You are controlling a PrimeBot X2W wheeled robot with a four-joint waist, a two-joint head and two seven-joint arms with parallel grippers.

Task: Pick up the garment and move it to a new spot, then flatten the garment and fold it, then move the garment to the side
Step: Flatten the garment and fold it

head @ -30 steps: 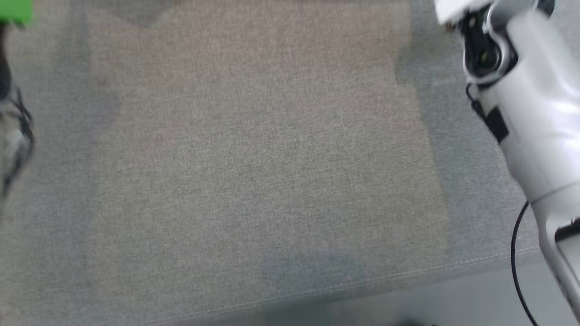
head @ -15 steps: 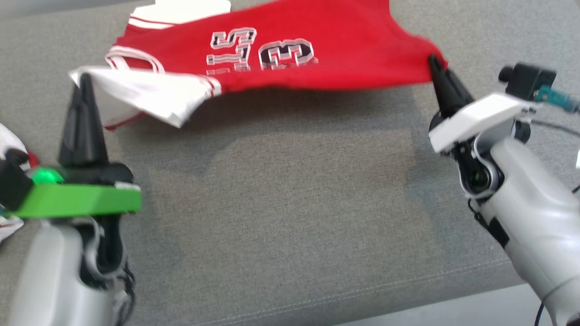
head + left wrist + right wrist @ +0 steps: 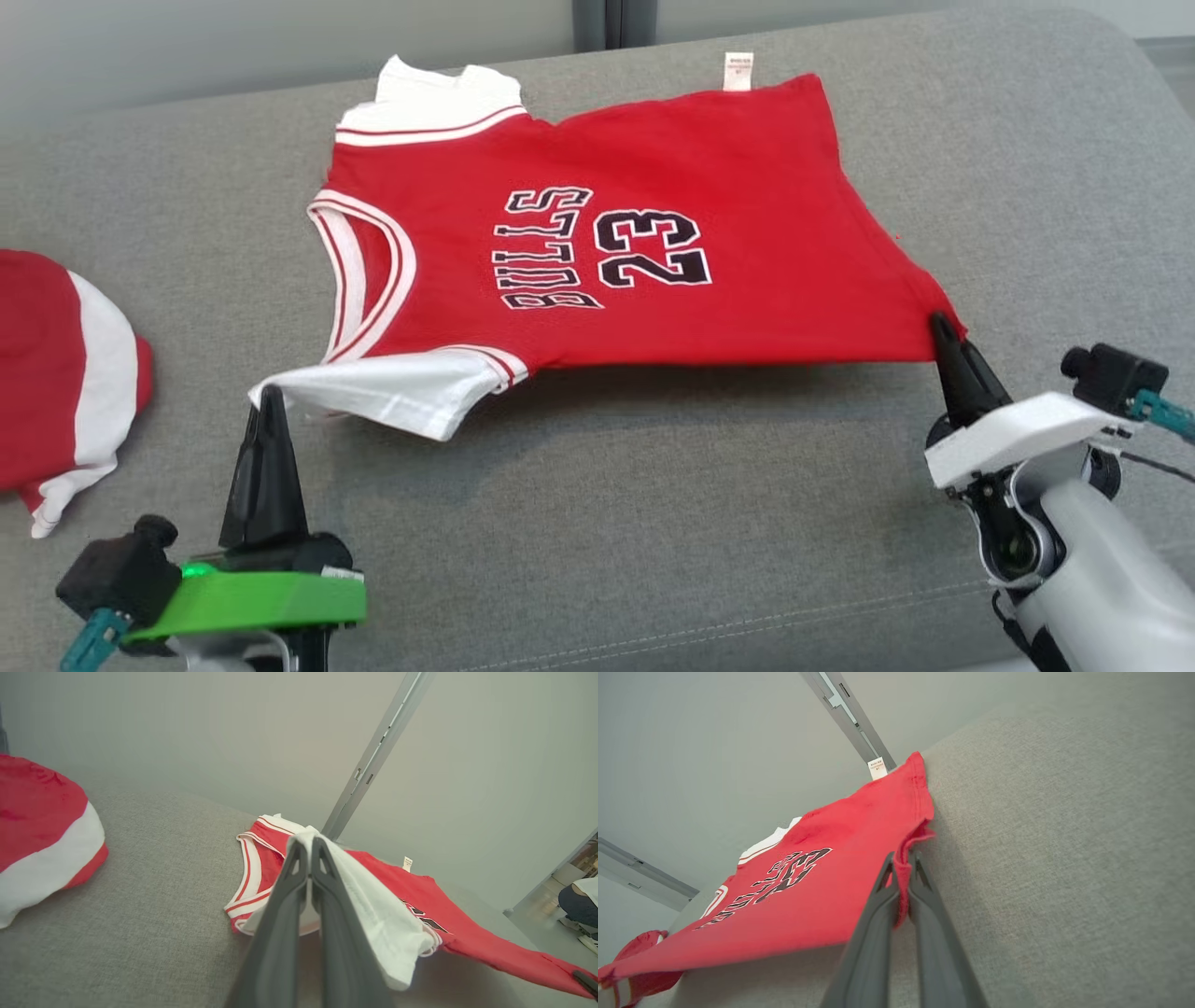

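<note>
The head camera has swung up in the last second, and the grey woven sofa cushion [image 3: 653, 523] comes into full sight. The red basketball jersey with white trim [image 3: 653, 205] is spread across it, its near edge lifted. Both holds are unchanged: left gripper [image 3: 271, 397] pinching the white sleeve [image 3: 392, 397], right gripper [image 3: 938, 327] clamped on the red hem corner. I'd say they're stretching it flat.

Soft even light, sharp, faint shadows
</note>
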